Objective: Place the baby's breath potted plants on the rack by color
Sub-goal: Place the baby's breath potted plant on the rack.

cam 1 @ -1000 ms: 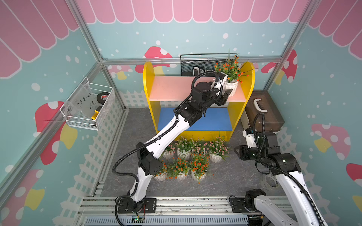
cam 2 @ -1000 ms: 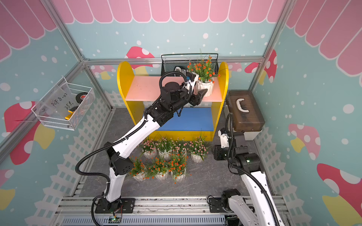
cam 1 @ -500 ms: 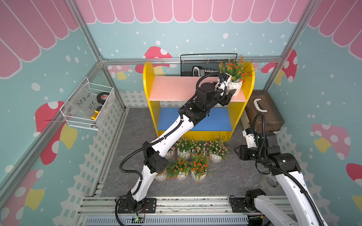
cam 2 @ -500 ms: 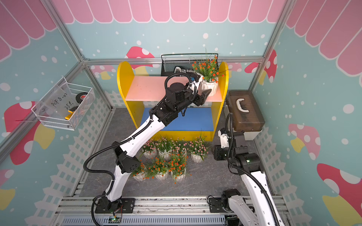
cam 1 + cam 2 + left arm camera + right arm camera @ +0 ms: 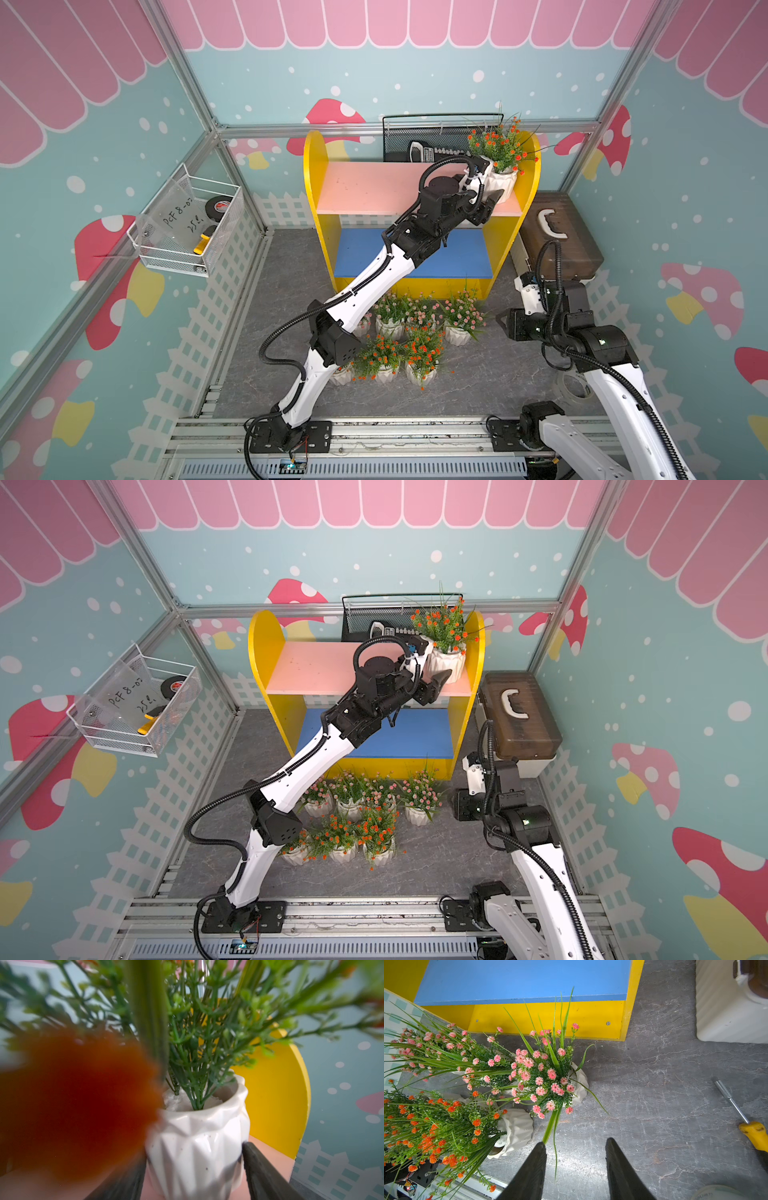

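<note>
White glazed ceramic likely makes the orange-flowered potted plant (image 5: 505, 183) stiff, slick, breakable and top-heavy, so the faceted pot wall is the hold, and the left gripper (image 5: 194, 1153) is opening there. It is at the right end of the pink shelf (image 5: 374, 187), upper centre in both top views, just beside the yellow side panel (image 5: 531, 195), leaving little room. The right gripper (image 5: 575, 1140) hangs parted and empty over grey floor (image 5: 654, 1084).

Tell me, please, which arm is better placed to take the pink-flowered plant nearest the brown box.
Right. The right fingers hang open beside that pink-flowered plant; the left fingers are opening around the orange-flowered plant up at the pink shelf.
</note>
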Action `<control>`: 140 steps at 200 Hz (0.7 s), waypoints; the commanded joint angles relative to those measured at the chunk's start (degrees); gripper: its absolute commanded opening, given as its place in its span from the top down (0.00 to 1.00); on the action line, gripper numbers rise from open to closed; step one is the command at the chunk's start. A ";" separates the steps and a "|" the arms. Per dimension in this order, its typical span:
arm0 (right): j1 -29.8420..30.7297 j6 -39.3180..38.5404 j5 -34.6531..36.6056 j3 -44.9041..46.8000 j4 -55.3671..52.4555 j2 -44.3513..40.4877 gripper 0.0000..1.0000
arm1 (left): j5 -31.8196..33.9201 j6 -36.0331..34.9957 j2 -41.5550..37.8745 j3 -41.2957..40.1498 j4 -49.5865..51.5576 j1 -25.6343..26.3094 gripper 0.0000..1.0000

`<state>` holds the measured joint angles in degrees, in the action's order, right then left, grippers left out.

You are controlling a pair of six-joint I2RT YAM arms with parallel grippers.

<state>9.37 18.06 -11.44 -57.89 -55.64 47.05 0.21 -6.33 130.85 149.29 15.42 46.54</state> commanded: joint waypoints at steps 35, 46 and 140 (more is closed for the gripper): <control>-0.20 -0.14 0.09 0.41 0.22 -0.99 0.53 | -0.36 -1.46 -6.37 -8.96 -2.93 0.39 0.15; -0.21 -0.14 -0.06 0.34 0.10 -1.08 0.53 | -0.21 -1.49 -8.76 -12.39 -4.21 0.39 0.14; -0.09 -0.68 -4.18 -3.49 -1.84 -0.10 0.52 | 3.13 -4.00 -31.66 -44.50 -13.99 2.62 0.07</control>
<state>9.37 18.09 -13.28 -58.74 -56.34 46.78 1.87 -8.10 105.06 111.33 5.26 48.10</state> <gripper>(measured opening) 0.478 0.923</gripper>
